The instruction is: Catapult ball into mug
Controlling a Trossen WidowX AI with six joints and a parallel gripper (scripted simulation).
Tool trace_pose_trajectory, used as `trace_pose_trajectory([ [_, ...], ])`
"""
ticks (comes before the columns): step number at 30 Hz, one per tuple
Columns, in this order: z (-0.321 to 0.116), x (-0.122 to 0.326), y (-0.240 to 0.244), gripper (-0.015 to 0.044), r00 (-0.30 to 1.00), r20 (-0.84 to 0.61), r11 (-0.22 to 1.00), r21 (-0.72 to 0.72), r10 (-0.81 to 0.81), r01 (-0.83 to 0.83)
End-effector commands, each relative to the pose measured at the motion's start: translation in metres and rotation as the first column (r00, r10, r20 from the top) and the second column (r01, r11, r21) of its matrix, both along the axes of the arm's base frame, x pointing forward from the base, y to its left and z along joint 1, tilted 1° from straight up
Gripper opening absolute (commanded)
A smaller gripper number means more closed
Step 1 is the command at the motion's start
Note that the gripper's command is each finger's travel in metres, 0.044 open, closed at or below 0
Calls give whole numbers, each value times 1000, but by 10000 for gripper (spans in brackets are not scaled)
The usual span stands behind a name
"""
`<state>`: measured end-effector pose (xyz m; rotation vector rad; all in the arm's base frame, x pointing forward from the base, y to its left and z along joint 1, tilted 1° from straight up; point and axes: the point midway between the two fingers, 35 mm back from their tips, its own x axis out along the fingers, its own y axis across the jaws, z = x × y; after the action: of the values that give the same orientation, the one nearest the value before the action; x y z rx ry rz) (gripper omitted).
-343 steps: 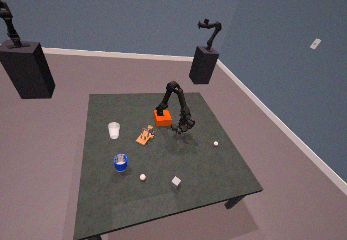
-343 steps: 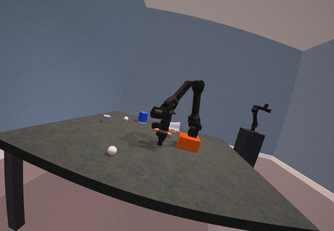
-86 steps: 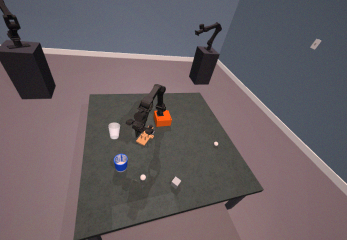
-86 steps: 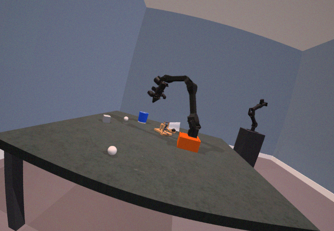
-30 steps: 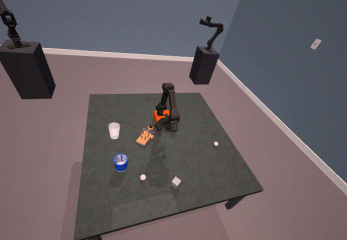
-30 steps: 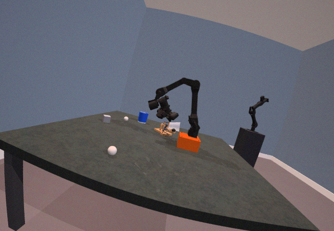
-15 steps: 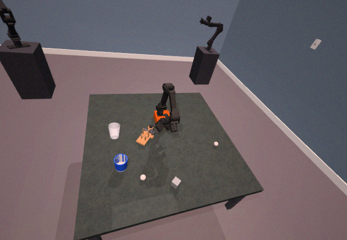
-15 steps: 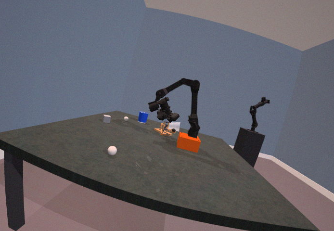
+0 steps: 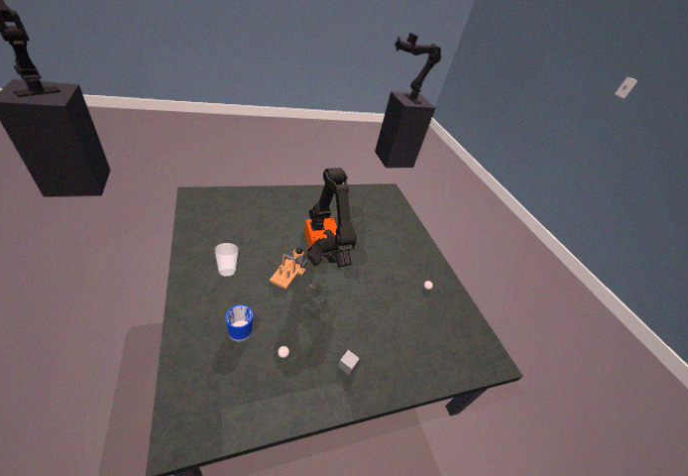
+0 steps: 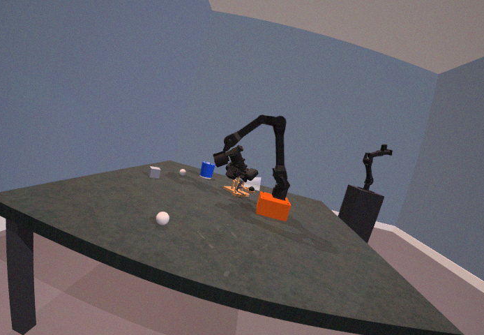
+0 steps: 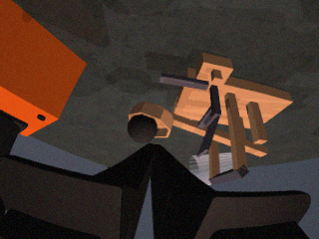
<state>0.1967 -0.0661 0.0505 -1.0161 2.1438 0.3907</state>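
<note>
The wooden catapult [image 9: 282, 277] [image 10: 230, 189] [image 11: 276, 97] stands on the table near the orange base block. Its long axis runs from the cup end near the arm roughly towards the side of the blue mug [image 9: 239, 329] [image 10: 207, 170]. A dark ball [image 9: 299, 251] [image 10: 251, 189] [image 11: 142, 127] sits in the cup of the catapult's arm. The blue mug stands upright, out of the wrist view. My gripper [image 11: 154, 150] is shut and empty. In the wrist view its tips appear just below the dark ball; whether they touch the ball or cup cannot be told.
An orange block [image 9: 313, 233] [image 10: 273, 206] [image 11: 40, 65] is at the arm's base. A clear ribbed cup [image 9: 226, 260] [image 10: 253, 183] [image 11: 211, 166] stands beyond the catapult. Two white balls [image 9: 283, 351] [image 9: 427, 285] [image 10: 162, 218] [image 10: 183, 172] and a grey cube [image 9: 349, 362] [image 10: 154, 172] lie on the table.
</note>
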Motion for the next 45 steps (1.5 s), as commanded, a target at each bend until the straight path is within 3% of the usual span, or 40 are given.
trace_pose_trajectory([
  [1, -8, 0, -1, 0, 1000, -8, 1000, -3, 6, -6],
  [45, -90, -4, -3, 0, 1000, -9, 1000, -3, 6, -6],
])
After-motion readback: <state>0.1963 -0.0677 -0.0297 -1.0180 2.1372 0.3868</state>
